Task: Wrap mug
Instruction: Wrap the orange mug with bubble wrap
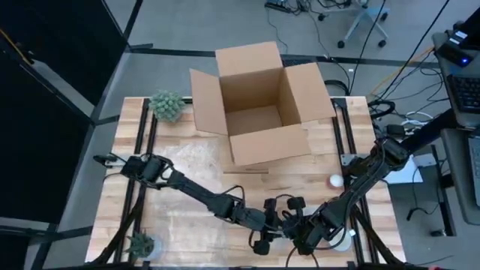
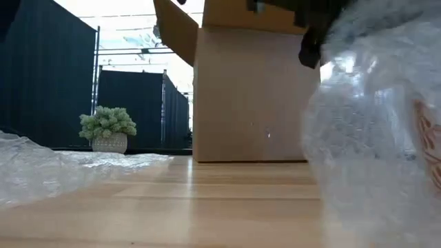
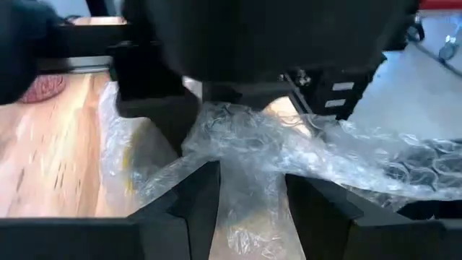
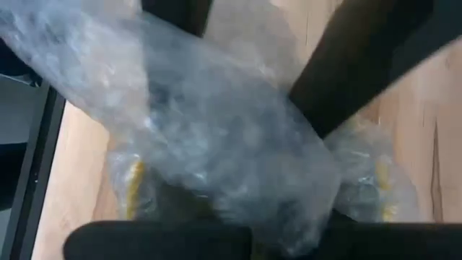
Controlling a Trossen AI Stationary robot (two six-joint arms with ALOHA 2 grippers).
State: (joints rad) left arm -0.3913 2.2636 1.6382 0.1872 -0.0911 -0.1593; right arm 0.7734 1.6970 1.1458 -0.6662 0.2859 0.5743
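While bunched at the near edge of the pale wooden surface point(image 1: 187, 225), clear crinkled bubble wrap point(image 2: 372, 131) largely covered the mug, hidden but for a reddish patch point(image 2: 431, 141). Judged partway wrapped; loose sheet left to tuck. Left end effector point(image 3: 249, 202) parted, film between fingers point(image 3: 198, 198). Right end effector point(image 1: 311, 238) pressed into the bundle; openness could not be told. Farther back, open brown cardboard box point(image 1: 259, 101); beyond, small green potted plant point(image 1: 166, 105).
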